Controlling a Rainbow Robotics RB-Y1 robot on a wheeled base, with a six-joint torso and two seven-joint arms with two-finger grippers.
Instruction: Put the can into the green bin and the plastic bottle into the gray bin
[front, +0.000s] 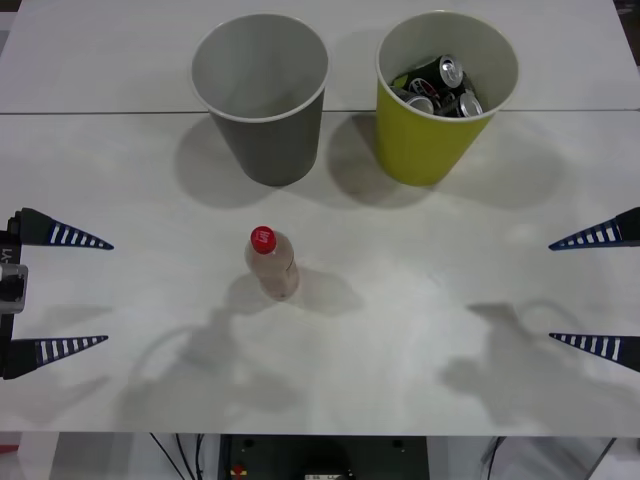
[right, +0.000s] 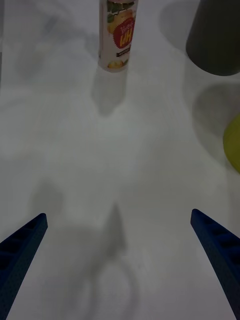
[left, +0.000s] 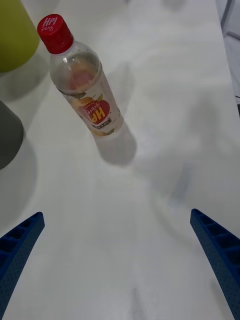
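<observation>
Cans binned, bottle not yet moved.

Several cans (front: 445, 85) already lay inside the green bin (front: 425, 145), so that half of the task looked done, while the gray bin (front: 268, 140) beside it stood empty. The plastic bottle (front: 272, 262) stood upright on the white surface (front: 400, 330), in front of the gray bin and apart from it, untouched. The left claw (front: 72, 292) waited at the left edge and the right claw (front: 590, 290) at the right edge, each spread wide and holding nothing, both well apart from the bottle. What remained, by the look of it, was grasping the bottle and dropping it into the gray bin.
</observation>
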